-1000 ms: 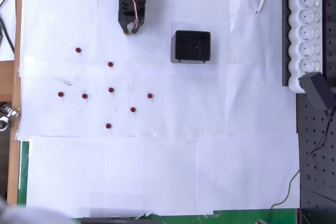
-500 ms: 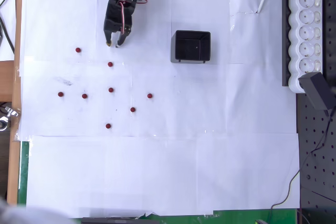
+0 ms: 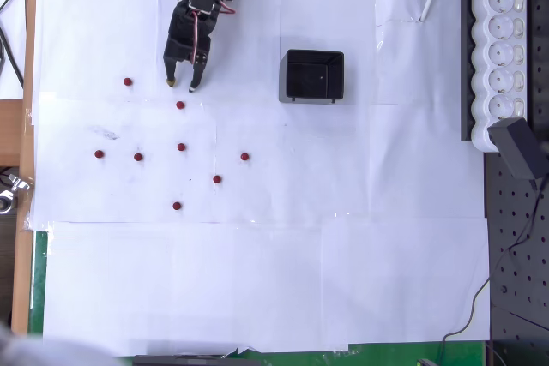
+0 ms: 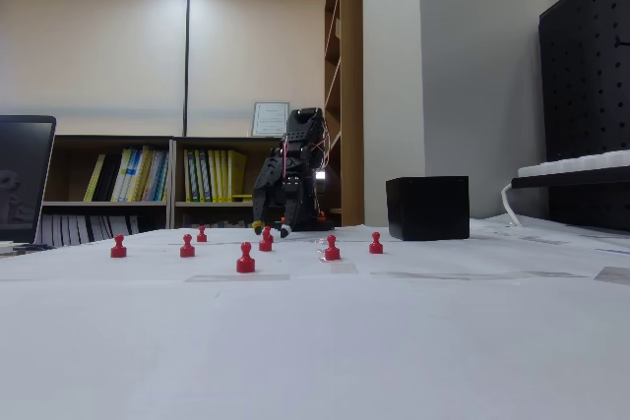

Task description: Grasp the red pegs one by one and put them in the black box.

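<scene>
the pincer (image 3: 183,86) has moved left and down toward the red pegs (image 3: 180,105).

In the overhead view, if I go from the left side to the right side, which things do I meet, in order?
Leftmost red peg → gripper, above the peg cluster → rightmost red peg → black box → white power strip at the right edge.
</scene>
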